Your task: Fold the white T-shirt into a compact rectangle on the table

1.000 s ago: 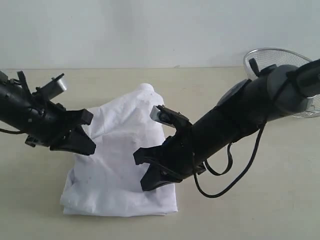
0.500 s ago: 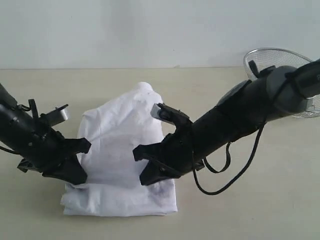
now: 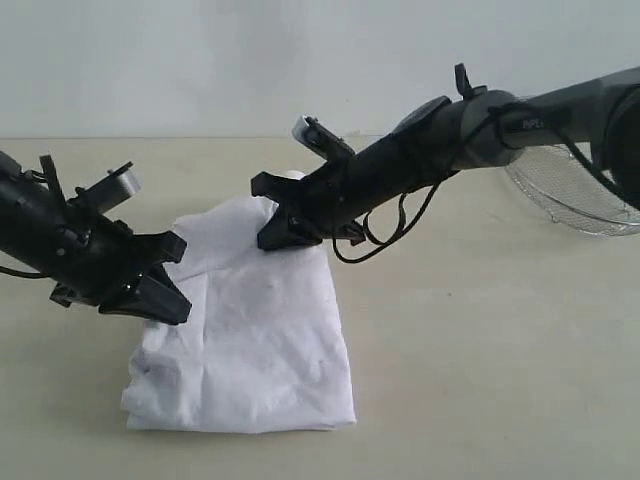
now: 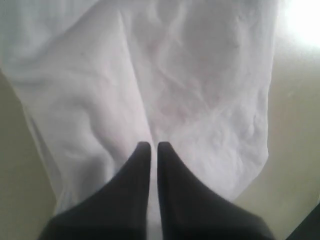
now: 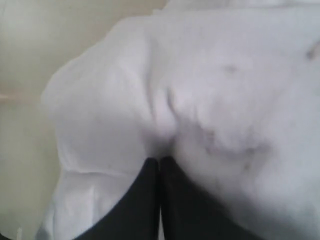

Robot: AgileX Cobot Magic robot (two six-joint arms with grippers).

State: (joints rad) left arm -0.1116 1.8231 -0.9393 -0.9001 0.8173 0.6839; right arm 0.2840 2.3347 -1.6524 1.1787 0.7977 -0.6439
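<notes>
While the white T-shirt [image 3: 255,340] lies partly folded in the middle of the pale beige table [image 3: 480,350], the left gripper [image 4: 150,146] sits at the shirt's left edge. Its jaws are pressed together over the cloth, and I cannot tell whether they pinch any fabric. Further right, the right gripper [image 5: 159,161] has its jaws closed and empty above the shirt's far part. A wire-mesh basket [image 3: 570,190] stands at far right, well apart from the shirt.

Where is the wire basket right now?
In the exterior view the wire basket sits at the far right of the table, partly behind the right arm.
</notes>
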